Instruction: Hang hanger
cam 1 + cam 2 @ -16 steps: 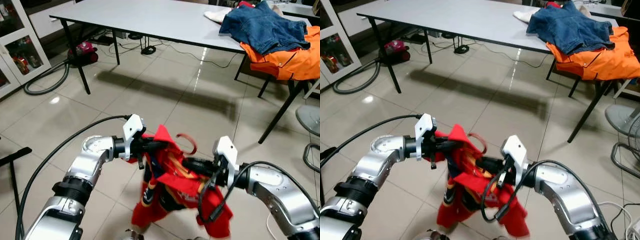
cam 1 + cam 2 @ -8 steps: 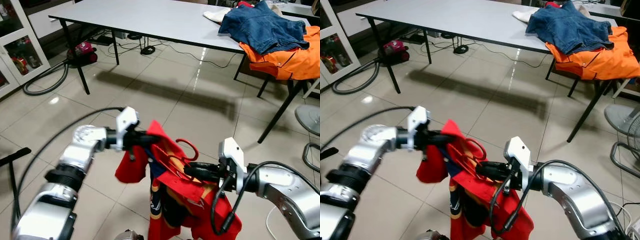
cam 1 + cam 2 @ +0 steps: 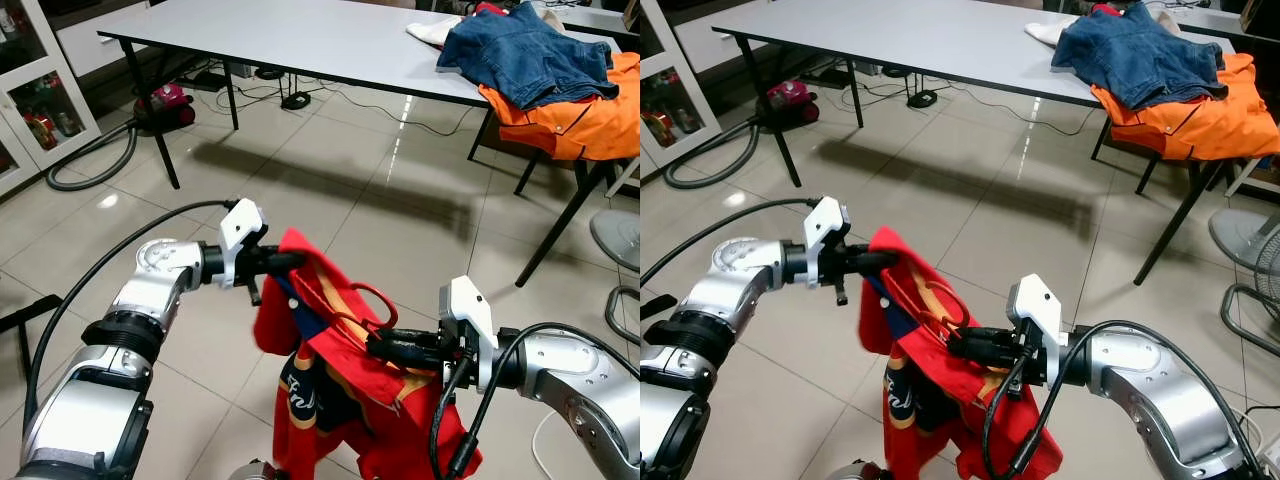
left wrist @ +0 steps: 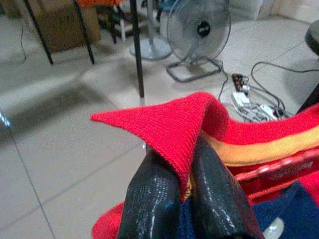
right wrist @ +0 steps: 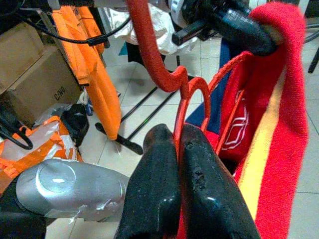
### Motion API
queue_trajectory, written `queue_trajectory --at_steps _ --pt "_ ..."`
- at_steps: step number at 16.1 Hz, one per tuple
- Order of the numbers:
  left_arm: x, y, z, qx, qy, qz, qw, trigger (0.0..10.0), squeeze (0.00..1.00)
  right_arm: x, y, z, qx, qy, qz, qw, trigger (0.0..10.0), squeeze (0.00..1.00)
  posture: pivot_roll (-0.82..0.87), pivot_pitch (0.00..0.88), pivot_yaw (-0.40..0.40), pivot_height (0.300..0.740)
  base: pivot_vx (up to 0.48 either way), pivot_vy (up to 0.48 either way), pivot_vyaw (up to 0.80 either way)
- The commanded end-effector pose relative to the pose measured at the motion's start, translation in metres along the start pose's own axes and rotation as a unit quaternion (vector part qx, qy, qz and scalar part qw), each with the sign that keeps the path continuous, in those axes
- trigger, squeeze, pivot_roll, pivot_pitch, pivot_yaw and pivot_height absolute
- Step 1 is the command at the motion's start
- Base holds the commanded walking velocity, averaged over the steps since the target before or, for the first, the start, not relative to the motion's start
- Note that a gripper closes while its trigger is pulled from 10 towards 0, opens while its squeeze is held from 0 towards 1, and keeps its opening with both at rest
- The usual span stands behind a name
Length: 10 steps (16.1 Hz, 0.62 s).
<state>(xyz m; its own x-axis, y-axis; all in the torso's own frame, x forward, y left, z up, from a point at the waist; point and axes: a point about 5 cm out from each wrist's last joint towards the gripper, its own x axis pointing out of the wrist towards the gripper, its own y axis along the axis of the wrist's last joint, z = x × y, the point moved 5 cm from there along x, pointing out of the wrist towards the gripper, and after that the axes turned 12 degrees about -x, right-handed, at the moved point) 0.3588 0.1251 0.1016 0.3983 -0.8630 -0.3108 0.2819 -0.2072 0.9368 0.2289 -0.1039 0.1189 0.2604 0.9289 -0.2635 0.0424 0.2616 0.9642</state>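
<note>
A red jersey [image 3: 345,395] with navy and orange trim hangs between my two arms, low over the tiled floor. My left gripper [image 3: 288,263] is shut on its red collar [image 4: 169,124], holding that edge up and out to the left. A red hanger [image 3: 382,296] sits inside the neck opening with its hook pointing up. My right gripper [image 3: 378,346] is shut on the hanger [image 5: 149,55] just below the hook. In the right wrist view the jersey [image 5: 281,99] drapes beside the hanger's plastic shoulder.
A long grey table [image 3: 300,40] stands ahead, with a denim jacket [image 3: 530,55] and an orange garment [image 3: 585,115] piled at its right end. A vacuum cleaner [image 3: 165,100] and its hose lie under the table's left end. A floor fan [image 4: 198,30] stands to the right.
My left gripper has drawn the collar up and out to the left, spreading the jersey's neck over the hanger. The right gripper has kept its hold and risen slightly.
</note>
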Motion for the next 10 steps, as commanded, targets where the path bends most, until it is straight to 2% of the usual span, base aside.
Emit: queue_trajectory --at_steps 1,2,6,8,10 --pt "-0.009 0.002 -0.01 0.013 0.023 -0.007 1.0 10.0 0.0 -0.003 0.012 -0.003 -0.009 0.01 0.022 1.0 0.0 0.0 -0.06 0.009 0.012 0.74 0.0 0.0 0.0" --pt "-0.011 -0.004 -0.011 0.011 0.027 -0.02 0.999 10.0 0.0 -0.004 0.012 -0.001 -0.009 0.007 0.019 1.0 0.0 0.0 -0.06 0.011 0.013 0.74 0.0 0.0 0.0" --pt "-0.026 -0.025 -0.03 -0.01 0.103 -0.048 0.993 10.0 0.0 -0.006 0.018 0.003 -0.012 -0.007 0.028 1.0 0.0 0.0 -0.06 0.015 0.016 0.74 0.0 0.0 0.0" --pt "-0.04 -0.03 -0.045 -0.031 0.168 -0.044 0.984 10.0 0.0 -0.008 0.021 0.003 -0.01 -0.008 0.033 0.999 0.0 0.0 -0.06 0.017 0.016 0.74 0.0 0.0 0.0" --pt "-0.051 -0.039 -0.054 -0.049 0.212 -0.044 0.975 10.0 0.0 -0.01 0.023 0.004 -0.007 -0.016 0.039 0.999 0.0 0.0 -0.06 0.018 0.017 0.74 0.0 0.0 0.0"
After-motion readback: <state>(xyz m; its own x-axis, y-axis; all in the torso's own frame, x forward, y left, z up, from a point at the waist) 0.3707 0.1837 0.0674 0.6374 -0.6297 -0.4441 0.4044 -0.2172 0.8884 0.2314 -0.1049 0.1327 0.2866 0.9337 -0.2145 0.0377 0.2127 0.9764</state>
